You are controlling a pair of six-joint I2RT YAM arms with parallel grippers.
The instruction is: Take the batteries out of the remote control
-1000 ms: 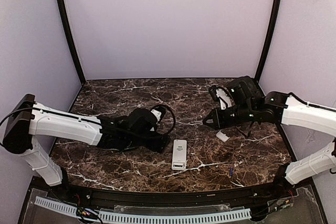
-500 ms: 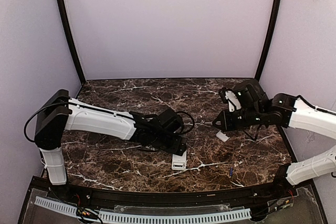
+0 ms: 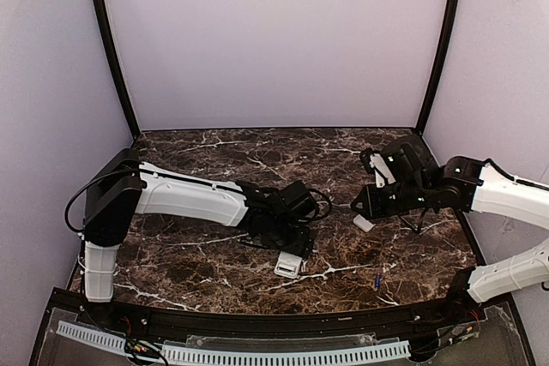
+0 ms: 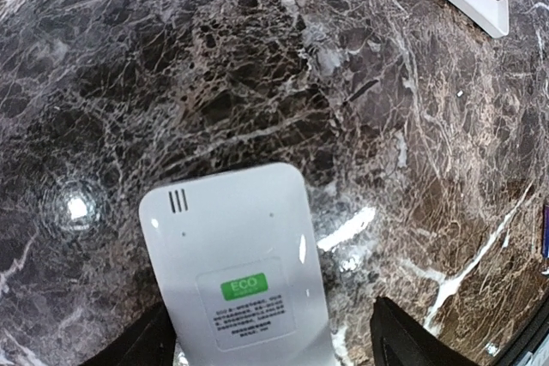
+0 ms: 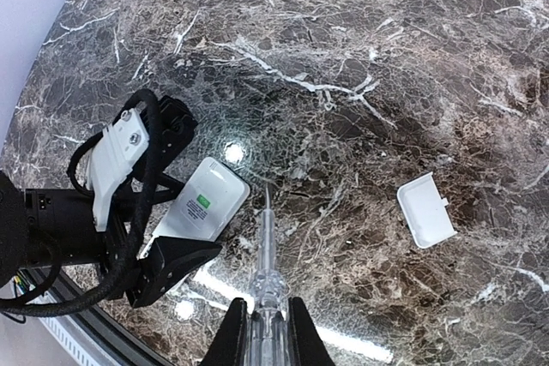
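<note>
Straddling the remote control (image 4: 236,272), the left gripper (image 4: 266,345) has its jaws spread wider than the white bar. One finger (image 4: 141,345) sits just beside one long edge of the remote. The other (image 4: 403,340) stands off from the opposite edge, with a strip of dark marble table (image 4: 257,66) showing between them. The remote lies flat, its face with the green label and small print turned up. From the top view, only the near end of the remote (image 3: 288,265) pokes out from under the left gripper (image 3: 292,255).

A short white cover piece (image 3: 364,223) lies to the right of the remote and farther back, well apart from it. The right gripper (image 3: 358,205) hangs over the table just beside that cover. Its fingers are closed tight on a clear-handled screwdriver (image 5: 268,293), whose thin metal tip points toward the remote's rounded end but stops short of it. How high the tip is above the marble cannot be told.

One dark blue-purple battery (image 3: 377,280) rests on the table to the right of the remote, toward the near edge and apart from everything else. No other battery can be made out.
</note>
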